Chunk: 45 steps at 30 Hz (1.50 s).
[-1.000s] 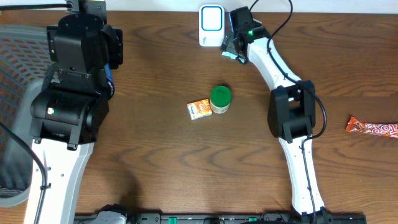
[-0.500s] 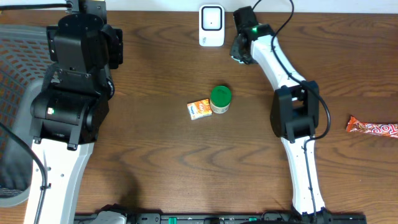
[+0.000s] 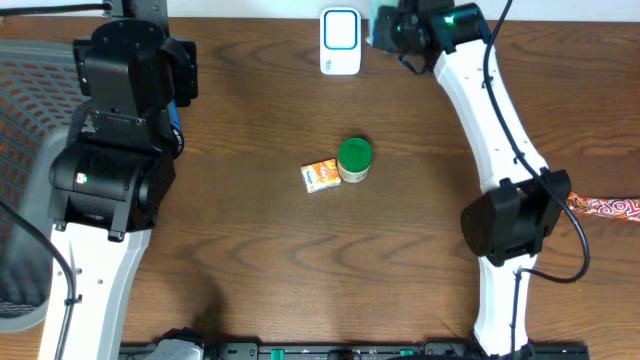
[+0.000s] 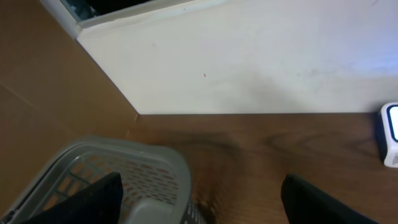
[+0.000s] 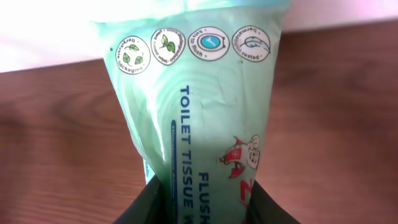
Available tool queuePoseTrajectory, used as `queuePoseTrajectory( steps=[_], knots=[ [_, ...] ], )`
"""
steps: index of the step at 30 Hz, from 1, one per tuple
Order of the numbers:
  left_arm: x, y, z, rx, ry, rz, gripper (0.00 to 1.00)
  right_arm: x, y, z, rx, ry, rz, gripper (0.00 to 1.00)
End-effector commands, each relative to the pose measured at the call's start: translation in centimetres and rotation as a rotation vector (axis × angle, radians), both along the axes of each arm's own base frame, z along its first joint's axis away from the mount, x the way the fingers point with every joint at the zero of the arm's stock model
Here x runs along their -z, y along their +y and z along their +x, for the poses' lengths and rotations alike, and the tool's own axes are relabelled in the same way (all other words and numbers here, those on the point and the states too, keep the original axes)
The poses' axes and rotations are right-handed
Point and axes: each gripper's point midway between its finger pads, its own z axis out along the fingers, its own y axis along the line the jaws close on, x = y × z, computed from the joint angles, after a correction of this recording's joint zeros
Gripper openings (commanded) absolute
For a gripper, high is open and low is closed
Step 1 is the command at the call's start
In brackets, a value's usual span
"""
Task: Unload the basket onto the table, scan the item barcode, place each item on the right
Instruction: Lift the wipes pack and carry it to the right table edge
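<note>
where the wooden table (image 3: 250,250) meets its far edge, left gripper (image 4: 199,210) stands wide apart, holding nothing, near grey basket (image 4: 155,168). right gripper (image 5: 208,208) clamps green toilet tissue pack (image 5: 199,93); long axis runs straight out from the fingers, free end toward white scanner (image 3: 341,40), just beside it. mid-table: green-lidded can (image 3: 354,158) touching orange box (image 3: 320,176).

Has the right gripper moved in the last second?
Yes. The right gripper moved farther back, from the white scanner's front corner to beside it.
</note>
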Motion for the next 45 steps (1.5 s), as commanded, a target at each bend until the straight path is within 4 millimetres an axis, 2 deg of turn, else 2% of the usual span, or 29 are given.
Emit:
queuePoseTrajectory(
  steps=[1,8,11,15,20,25,31,34,36,39,41,44,45],
  knots=[
    [0.0,-0.1,0.0,0.005,-0.011,-0.028,0.82,4.1,2.5,0.7,-0.091,0.031,-0.030,0.25],
    [0.0,-0.1,0.0,0.003,-0.011,-0.027,0.82,10.7,6.2,2.4,-0.133,0.043,-0.041,0.25],
    [0.2,-0.1,-0.1,0.003,-0.002,-0.026,0.82,12.9,6.5,3.2,-0.110,0.033,-0.077,0.25],
    [0.4,-0.1,-0.2,0.003,0.009,-0.023,0.82,14.5,6.3,4.3,-0.059,-0.006,-0.138,0.25],
    [0.6,0.0,-0.3,0.003,0.019,-0.021,0.82,14.5,5.8,5.5,-0.003,-0.055,-0.148,0.25],
    [0.7,0.0,-0.3,0.003,0.023,-0.021,0.82,14.5,4.8,5.8,0.031,-0.050,-0.139,0.24],
    [0.7,-0.1,-0.3,0.003,0.023,-0.020,0.82,15.2,4.0,4.3,0.001,0.045,-0.127,0.19],
    [0.5,-0.1,-0.2,0.003,0.015,-0.022,0.82,13.5,3.1,2.8,-0.015,0.102,-0.107,0.18],
    [0.3,-0.1,-0.1,0.003,0.006,-0.024,0.82,11.9,1.5,1.4,0.007,0.151,-0.110,0.16],
    [0.0,-0.1,-0.1,0.003,-0.009,-0.027,0.82,8.3,-3.4,-2.0,0.078,0.248,-0.157,0.15],
    [-0.3,-0.1,-0.2,0.003,-0.018,-0.029,0.82,6.5,-7.7,-4.0,0.155,0.300,-0.223,0.14],
    [-0.9,0.0,-0.4,0.004,-0.042,-0.034,0.82,4.5,-15.8,-7.7,0.315,0.396,-0.391,0.14],
    [-1.2,0.0,-0.6,0.004,-0.050,-0.036,0.82,3.9,-19.1,-9.2,0.378,0.442,-0.459,0.15]
  ],
)
